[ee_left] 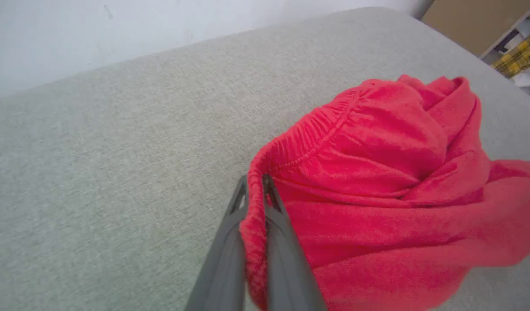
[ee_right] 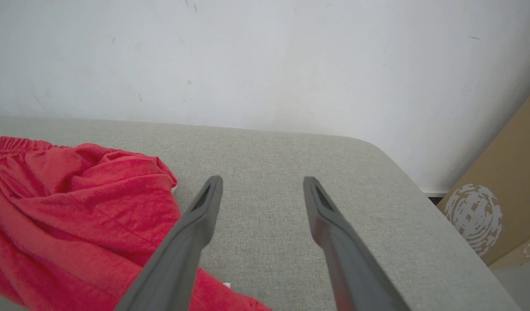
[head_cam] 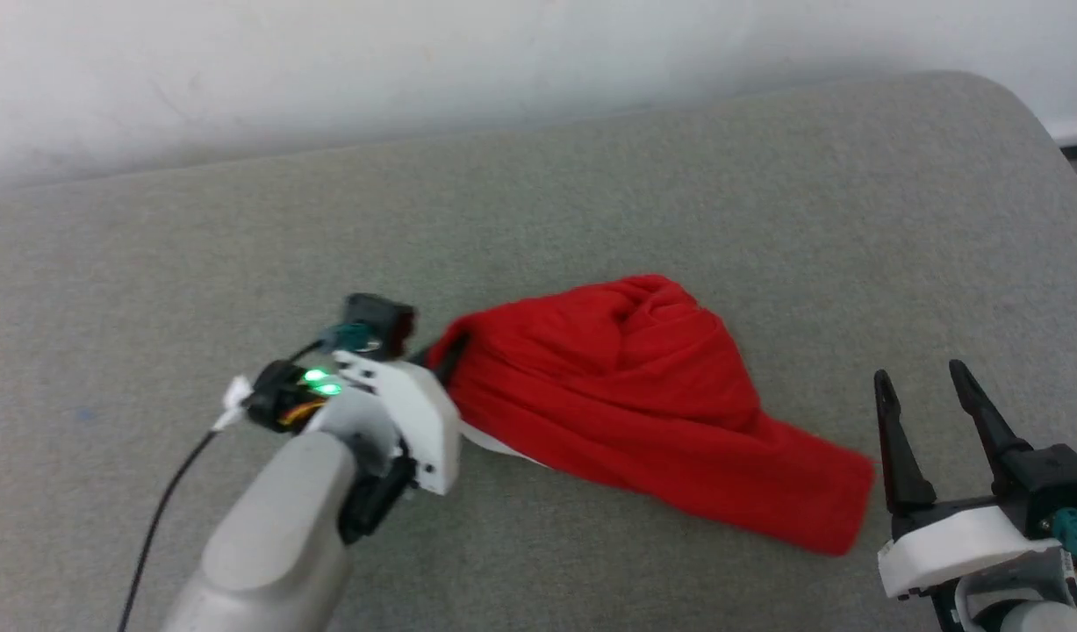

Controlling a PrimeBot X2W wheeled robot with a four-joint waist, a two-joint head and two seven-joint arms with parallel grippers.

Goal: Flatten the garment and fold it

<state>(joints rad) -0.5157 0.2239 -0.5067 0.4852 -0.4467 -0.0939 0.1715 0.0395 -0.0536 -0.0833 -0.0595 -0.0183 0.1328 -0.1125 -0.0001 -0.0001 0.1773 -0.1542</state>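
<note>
the red garment (head_cam: 643,395) lies bunched near the middle of the grey fabric-covered worktop (head_cam: 152,263), well clear of the worktop's far edge along the white wall (head_cam: 415,70) and of its rounded right corner. the left end effector (ee_left: 256,181) is clamped on the elastic waistband (ee_left: 308,134) at the garment's left end. the right end effector (head_cam: 920,373) hovers just beside the garment's right end, fingers apart and holding nothing. bare worktop spreads to the left and behind.
</note>
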